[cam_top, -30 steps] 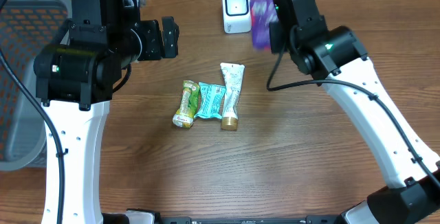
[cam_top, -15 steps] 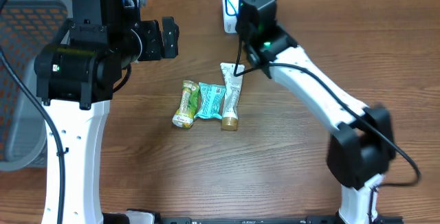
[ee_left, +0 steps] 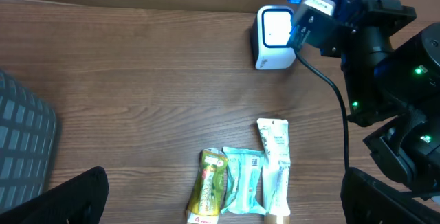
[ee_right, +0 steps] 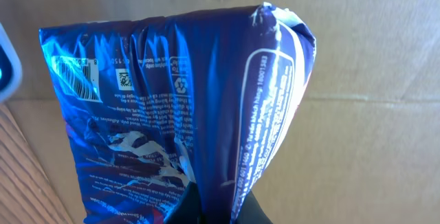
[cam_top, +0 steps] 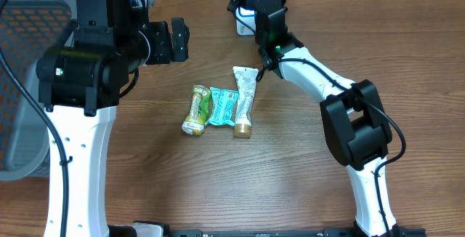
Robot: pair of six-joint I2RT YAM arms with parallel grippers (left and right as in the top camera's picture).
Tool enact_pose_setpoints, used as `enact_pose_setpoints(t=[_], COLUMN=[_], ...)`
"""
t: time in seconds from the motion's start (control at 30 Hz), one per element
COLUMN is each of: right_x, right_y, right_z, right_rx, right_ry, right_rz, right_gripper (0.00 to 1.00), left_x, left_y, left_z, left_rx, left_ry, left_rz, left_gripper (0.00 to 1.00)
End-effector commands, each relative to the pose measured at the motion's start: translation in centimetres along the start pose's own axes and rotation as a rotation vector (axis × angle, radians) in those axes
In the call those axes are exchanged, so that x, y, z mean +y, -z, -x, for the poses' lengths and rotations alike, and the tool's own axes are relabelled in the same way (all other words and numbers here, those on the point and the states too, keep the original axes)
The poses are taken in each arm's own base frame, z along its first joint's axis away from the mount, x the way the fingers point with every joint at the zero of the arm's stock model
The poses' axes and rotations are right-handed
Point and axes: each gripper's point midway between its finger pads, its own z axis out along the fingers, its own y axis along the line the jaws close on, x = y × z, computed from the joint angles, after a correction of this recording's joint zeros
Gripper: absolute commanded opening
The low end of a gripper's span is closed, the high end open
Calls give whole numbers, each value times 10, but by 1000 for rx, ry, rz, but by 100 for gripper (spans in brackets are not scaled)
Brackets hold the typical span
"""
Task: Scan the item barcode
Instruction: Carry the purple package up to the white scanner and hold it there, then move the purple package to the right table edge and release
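Against cardboard [ee_right: 371, 45], blue packet [ee_right: 172, 114] stands, apparently pinched, above right tool [ee_right: 212, 209].

The blue pouch [ee_right: 172, 114] is thin, glossy film, creased and crinkled, with bright highlights along its folds. Behind it stands a matt brown board [ee_right: 371, 59] that looks like cardboard. The table [cam_top: 290, 186] is smooth, wood-grained and low in sheen. The scanner [ee_left: 273, 42] is smooth white plastic. The green sachet [cam_top: 196, 110] and the teal packet [cam_top: 222, 107] are shiny, wrinkled film. The white tube [cam_top: 245, 91] is smooth plastic with a metallic gold cap [cam_top: 242, 129]. The basket [cam_top: 14, 106] is matt grey plastic mesh. My arm shells [cam_top: 76, 164] are smooth white plastic, and their housings are matt black.
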Motion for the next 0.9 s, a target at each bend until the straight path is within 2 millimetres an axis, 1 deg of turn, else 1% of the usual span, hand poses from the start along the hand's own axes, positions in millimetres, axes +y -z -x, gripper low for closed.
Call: enact_pose_setpoints(t=[0.0,0.17,0.2,0.3,0.37,0.5,0.67,0.7,0.73,0.8,0.83,0.87], right_x=[-3,2,9,15,15,16,15,15,12,-6,-18,-43], right_y=[1,0,1,1,1,-3,-3,-1,3,13,19,31], right_z=[12,16,17,21,21,13,13,17,21,27,30,32], right_rx=[-51,-79,-90,-112,-114,-109,-104,-102,-97,-100,-109,-119], right_ry=[-51,-167,-153,-140,-140,-139,-140,-138,-120,-156,-172,-188], right_rz=[-9,16,44,72,72,75,72,69,65,56,51,44], right_gripper=[4,4,4,4,4,4,4,4,4,4,4,4], left_x=[2,2,2,2,2,2,2,2,2,2,2,2], left_y=[0,0,0,0,0,0,0,0,0,0,0,0], left_z=[1,1,1,1,1,1,1,1,1,1,1,1], left_rx=[-4,-4,-4,-4,-4,-4,-4,-4,-4,-4,-4,-4], left_ry=[-8,-8,-8,-8,-8,-8,-8,-8,-8,-8,-8,-8], left_rz=[8,8,8,8,8,8,8,8,8,8,8,8], left_gripper=[100,100,100,100,100,100,100,100,100,99,100,100])
